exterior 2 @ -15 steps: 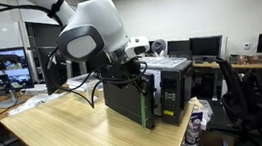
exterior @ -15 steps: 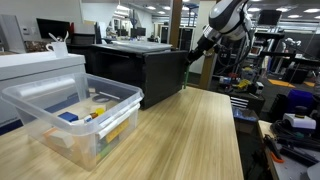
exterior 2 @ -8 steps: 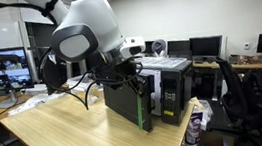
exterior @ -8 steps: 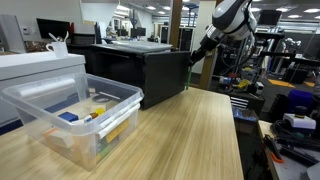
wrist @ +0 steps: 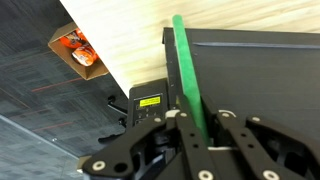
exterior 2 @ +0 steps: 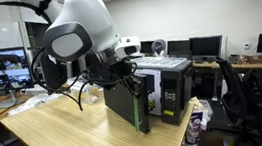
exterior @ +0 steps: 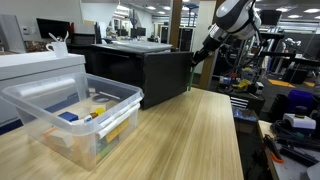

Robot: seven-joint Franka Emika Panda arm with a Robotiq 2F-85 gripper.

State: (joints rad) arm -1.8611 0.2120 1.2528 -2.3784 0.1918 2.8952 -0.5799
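Note:
My gripper (wrist: 200,114) is shut on a thin green strip (wrist: 185,60) that runs along the edge of the open door of a black microwave (wrist: 260,70). In the wrist view the fingers sit on either side of the strip, pressed close against it. In both exterior views the gripper (exterior: 196,57) (exterior 2: 127,71) is at the top corner of the door of the microwave, which stands on the wooden table (exterior: 190,130). The green strip (exterior 2: 142,110) also shows down the door's edge. The upper part of the strip is hidden by the gripper's links.
A clear plastic bin (exterior: 70,115) with several small items stands on the table near the camera. A dark unit with a yellow label (wrist: 150,102) is on the table, and past the table edge is a cardboard box (wrist: 78,52) on the floor. Desks with monitors (exterior 2: 203,46) stand behind.
The arm's upper links have shifted slightly sideways. The gripper has stayed shut on the green strip at the microwave door's edge.

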